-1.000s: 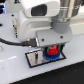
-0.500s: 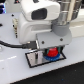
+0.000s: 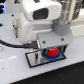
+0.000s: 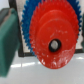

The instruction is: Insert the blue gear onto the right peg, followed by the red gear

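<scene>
Looking first at the exterior view, we see the red gear (image 3: 51, 52) low over the pale dark-rimmed plate (image 3: 33, 60) on the white bench (image 3: 15, 70), with a strip of the blue gear (image 3: 55, 56) showing under its edge. The tool (image 3: 50, 49) sits directly above the red gear; its green fingers show below the grey body, but we cannot tell how wide it stands or whether it grips the gear.

Wrist view: the red gear (image 4: 54, 41) fills the frame, toothed rim blurred, raised hub with a dark centre hole. Behind it the blue gear (image 4: 31, 15) shows its wider toothed rim. A dark green tool finger (image 4: 7, 37) stands beside them.
</scene>
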You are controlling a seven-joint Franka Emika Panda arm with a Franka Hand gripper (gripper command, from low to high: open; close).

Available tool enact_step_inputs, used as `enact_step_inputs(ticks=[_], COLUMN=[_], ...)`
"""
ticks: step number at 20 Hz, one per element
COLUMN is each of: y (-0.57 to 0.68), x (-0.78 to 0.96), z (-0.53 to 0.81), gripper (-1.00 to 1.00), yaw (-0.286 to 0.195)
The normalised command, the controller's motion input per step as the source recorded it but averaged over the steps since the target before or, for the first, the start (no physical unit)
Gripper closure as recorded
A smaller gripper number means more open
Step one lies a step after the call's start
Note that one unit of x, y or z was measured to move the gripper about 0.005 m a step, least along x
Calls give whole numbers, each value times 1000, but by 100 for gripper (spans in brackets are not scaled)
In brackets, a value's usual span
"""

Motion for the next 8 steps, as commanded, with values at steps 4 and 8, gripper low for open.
enact_step_inputs(ticks=[4,8], y=[107,189], x=[19,-1], z=[639,723], gripper=[-100,-100], yaw=[0,0])
